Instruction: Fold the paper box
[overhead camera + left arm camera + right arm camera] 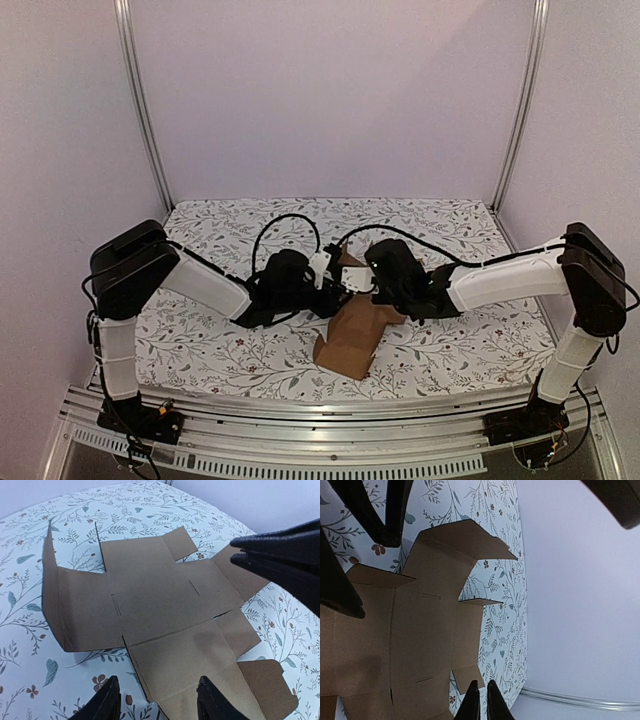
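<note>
The paper box (160,605) lies unfolded on the surface (25,670), its near panel between my released left jaws, a side flap by my clenched right jaws.

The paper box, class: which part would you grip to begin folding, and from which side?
Grip the paper box by an upturned flap, probably from above its free top edge. That flap stands up off the cloth, so both faces can be pinched; the central panels lie nearly flat.
</note>
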